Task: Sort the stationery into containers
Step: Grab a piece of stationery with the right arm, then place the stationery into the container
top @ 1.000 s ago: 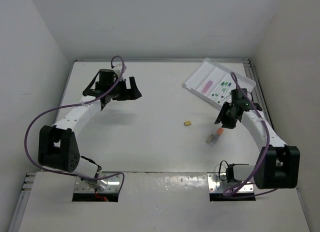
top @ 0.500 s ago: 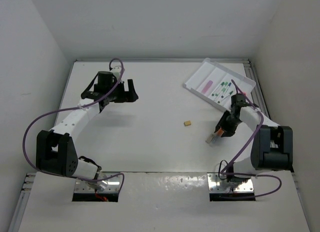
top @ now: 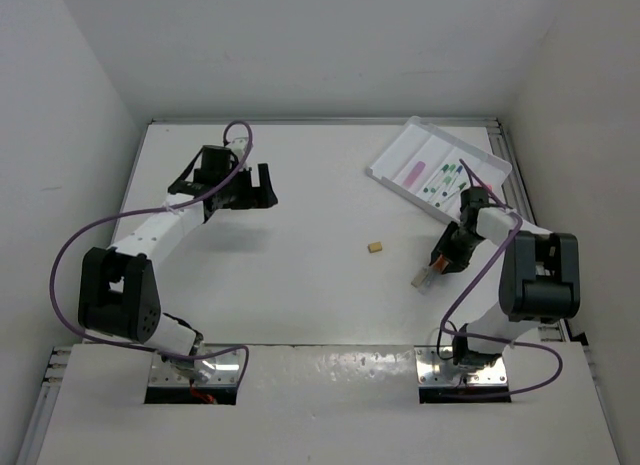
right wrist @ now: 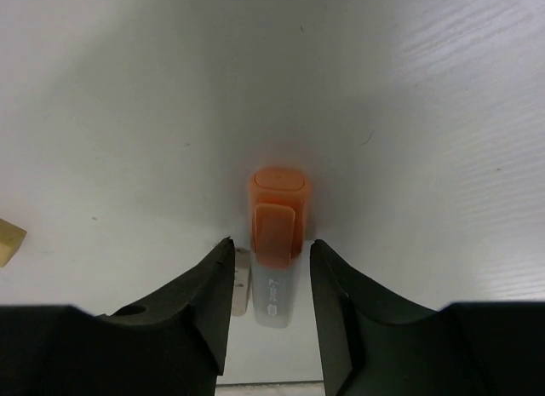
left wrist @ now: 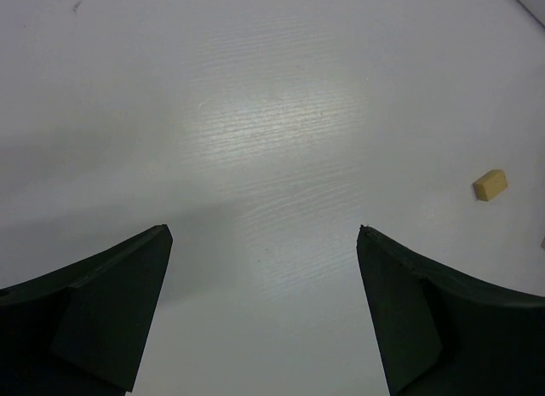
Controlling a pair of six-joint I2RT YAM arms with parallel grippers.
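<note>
Since a second ago, my right arm has folded in close to its base. My right gripper (right wrist: 271,242) has come down over the orange-capped marker (right wrist: 276,213). The marker lies flat on the table (top: 300,275), in front of the right arm's base. One of my fingers stands on each side of it. They are part way apart and not clamped, and a thin gap shows on the left side. A tiny pale block (right wrist: 242,281) sits just beside the marker's grey body.

My left gripper (left wrist: 264,228) has only shifted a bit. It hangs over the far left part of the table with its jaws spread wide, and it holds nothing.

One tan eraser block (top: 375,248) lies alone near the middle of the table, well apart from both grippers.

The white tray (top: 420,145) sits at the far right corner, turned at a slant. A pink pen (top: 413,171) and some green-capped pens (top: 450,171) lie in its long slots.
</note>
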